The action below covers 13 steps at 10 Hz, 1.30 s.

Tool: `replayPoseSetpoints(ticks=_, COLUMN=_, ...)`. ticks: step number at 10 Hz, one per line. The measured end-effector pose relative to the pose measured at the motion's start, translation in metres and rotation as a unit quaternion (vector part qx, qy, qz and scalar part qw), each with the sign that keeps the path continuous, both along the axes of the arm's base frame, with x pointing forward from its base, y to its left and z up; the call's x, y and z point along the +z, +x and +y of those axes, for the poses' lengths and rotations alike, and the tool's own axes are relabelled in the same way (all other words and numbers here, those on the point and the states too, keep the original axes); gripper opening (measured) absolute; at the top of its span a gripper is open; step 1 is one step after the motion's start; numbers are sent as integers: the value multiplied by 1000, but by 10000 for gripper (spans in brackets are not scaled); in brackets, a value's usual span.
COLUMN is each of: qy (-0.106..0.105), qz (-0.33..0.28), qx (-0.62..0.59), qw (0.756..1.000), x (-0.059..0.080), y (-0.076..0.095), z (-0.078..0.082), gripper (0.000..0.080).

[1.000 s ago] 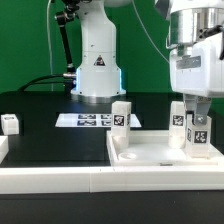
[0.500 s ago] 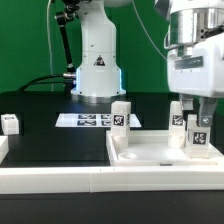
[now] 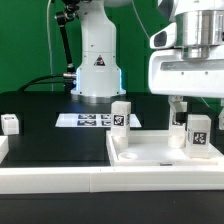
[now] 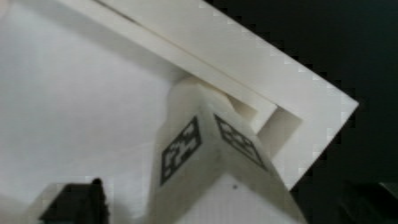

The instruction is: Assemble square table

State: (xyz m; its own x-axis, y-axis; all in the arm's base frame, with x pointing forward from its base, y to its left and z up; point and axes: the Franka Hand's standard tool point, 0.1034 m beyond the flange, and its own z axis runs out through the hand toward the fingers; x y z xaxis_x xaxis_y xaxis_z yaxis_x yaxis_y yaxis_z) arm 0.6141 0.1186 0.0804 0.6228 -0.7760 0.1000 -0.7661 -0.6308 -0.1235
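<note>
Now pincer (image 3: 199, 103) wide open, above leg (image 3: 199, 134), empty

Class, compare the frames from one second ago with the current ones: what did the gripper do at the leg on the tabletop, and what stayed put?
The gripper opened and let go of the leg at the exterior view's right. That leg remains upright on the tabletop. The other standing leg, the loose leg at the exterior view's left and the marker board did not move.

The pincer's (image 3: 190, 105) fingertips are on either side of the tagged leg (image 3: 199, 135).
</note>
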Motion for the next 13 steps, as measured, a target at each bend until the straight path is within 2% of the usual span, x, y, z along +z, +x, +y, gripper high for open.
replayPoseSetpoints(ticks=5, qy=-33, qz=0, qx=156, qw=987, x=0, y=2, z=-3, gripper=649)
replayPoseSetpoints(ticks=10, qy=-64, qz=-1, qx=289, qw=955, x=0, y=2, z=-4, gripper=649)
replayPoseSetpoints(ticks=13, qy=-63, qz=-3, qx=284, qw=957, x=2, y=3, z=-3, gripper=635)
